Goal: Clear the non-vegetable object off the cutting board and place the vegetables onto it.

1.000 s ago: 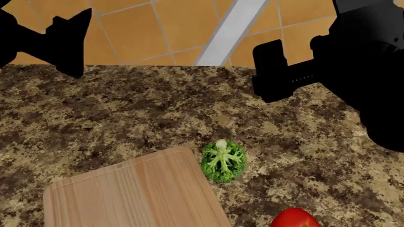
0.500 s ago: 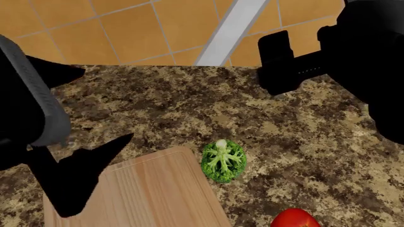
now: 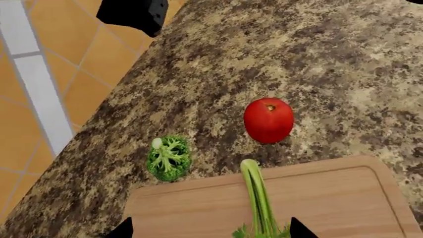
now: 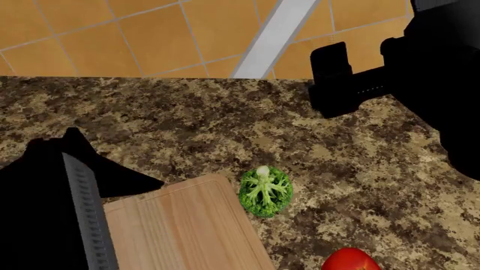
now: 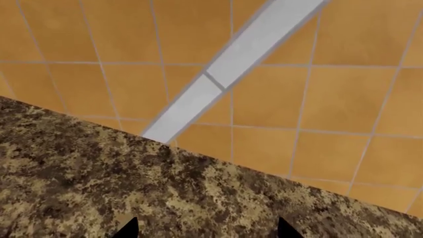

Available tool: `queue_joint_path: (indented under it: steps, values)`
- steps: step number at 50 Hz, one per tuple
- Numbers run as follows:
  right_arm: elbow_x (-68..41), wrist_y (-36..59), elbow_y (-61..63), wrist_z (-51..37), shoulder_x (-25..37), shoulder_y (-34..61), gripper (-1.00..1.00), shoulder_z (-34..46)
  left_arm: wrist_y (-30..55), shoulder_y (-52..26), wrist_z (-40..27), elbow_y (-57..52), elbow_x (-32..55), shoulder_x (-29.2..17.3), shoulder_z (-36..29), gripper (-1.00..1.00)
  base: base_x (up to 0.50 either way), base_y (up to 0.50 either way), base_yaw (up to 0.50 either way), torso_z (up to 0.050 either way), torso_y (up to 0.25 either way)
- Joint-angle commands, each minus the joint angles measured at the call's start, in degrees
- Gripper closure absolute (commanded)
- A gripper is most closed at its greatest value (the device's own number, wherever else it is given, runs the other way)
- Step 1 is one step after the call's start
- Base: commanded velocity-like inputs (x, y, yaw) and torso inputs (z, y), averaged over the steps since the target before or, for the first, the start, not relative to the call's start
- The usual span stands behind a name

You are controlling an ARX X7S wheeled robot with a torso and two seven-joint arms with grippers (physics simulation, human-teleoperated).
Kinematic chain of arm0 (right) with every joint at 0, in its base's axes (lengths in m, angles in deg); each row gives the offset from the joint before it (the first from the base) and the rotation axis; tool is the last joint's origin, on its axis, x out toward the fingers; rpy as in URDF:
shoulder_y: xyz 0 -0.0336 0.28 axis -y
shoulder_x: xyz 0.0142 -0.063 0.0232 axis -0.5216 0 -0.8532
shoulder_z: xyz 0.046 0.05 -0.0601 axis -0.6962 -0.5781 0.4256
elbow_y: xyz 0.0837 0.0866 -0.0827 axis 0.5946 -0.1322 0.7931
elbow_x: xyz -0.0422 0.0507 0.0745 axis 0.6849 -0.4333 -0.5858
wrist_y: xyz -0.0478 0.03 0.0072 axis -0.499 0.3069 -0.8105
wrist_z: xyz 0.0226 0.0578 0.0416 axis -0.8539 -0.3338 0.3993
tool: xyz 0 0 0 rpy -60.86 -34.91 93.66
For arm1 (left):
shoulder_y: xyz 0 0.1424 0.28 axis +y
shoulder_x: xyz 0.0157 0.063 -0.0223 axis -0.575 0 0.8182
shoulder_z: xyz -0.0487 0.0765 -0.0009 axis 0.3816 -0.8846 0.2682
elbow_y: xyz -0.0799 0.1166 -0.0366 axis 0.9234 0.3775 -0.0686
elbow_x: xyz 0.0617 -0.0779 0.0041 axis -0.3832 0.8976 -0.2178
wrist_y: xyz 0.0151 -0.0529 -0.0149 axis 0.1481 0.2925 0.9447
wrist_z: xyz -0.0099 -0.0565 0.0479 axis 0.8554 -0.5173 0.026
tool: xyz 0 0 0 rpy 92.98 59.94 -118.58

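The celery stalk (image 3: pixel 256 196) lies on the cutting board (image 3: pixel 343 198), leafy end toward my left gripper (image 3: pixel 210 233). That gripper is open and empty, its two fingertips wide apart on either side of the leafy tuft and above the board. The broccoli (image 3: pixel 168 158) and the red tomato (image 3: pixel 268 120) sit on the counter just off the board's edge. In the head view my left arm (image 4: pixel 45 214) covers part of the board (image 4: pixel 180 230), and the celery lies mostly below the picture's bottom edge. The broccoli (image 4: pixel 264 191) and tomato (image 4: pixel 349 261) show there. My right gripper (image 5: pixel 206 230) is open and empty over the counter's far edge.
The speckled brown stone counter (image 4: pixel 225 129) ends at its far edge, with an orange tiled floor and a grey strip (image 4: pixel 274 34) beyond. My right gripper and arm (image 4: pixel 338 79) hang over the counter's far right. The broccoli touches the board's corner.
My left arm has swung from the far left down over the board's left part, now covering it. My right gripper has shifted slightly right and up.
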Motion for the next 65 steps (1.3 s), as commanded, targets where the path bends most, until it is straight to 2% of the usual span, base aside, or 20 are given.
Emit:
queue_joint_path:
  steps: [1,16,34,39,65]
  values:
    - [-0.6,-0.1,0.4,0.4,-0.7,-0.6,-1.00,-1.9,-3.4,-1.7,-2.5,-0.6,4.0,3.6,-2.6,-1.00,0.00,0.00,0.00,0.000,0.000]
    - [-2.9,-0.7,1.1,-1.3,0.6,-2.1,-1.00,-2.0,-6.1,2.7,-4.1,1.6,-1.4,7.4,-5.4,-1.00,0.00,0.00,0.00,0.000,0.000]
    - [-4.6,-1.5,1.3,-2.5,1.4,-2.4,-1.00,-1.3,-13.0,4.7,-13.7,-2.9,7.5,8.2,-12.6,-1.00,0.00,0.00,0.00,0.000,0.000]
    - [-4.9,-1.6,1.0,-2.6,1.3,-2.1,-1.00,-0.9,-13.5,5.8,-15.1,-4.0,7.4,7.9,-13.9,-1.00,0.00,0.00,0.00,0.000,0.000]
    - [-6.3,-3.4,1.2,-3.2,2.1,-3.5,-1.00,0.4,-9.5,10.1,-10.7,-0.8,-2.3,7.0,-15.2,-1.00,0.00,0.00,0.00,0.000,0.000]
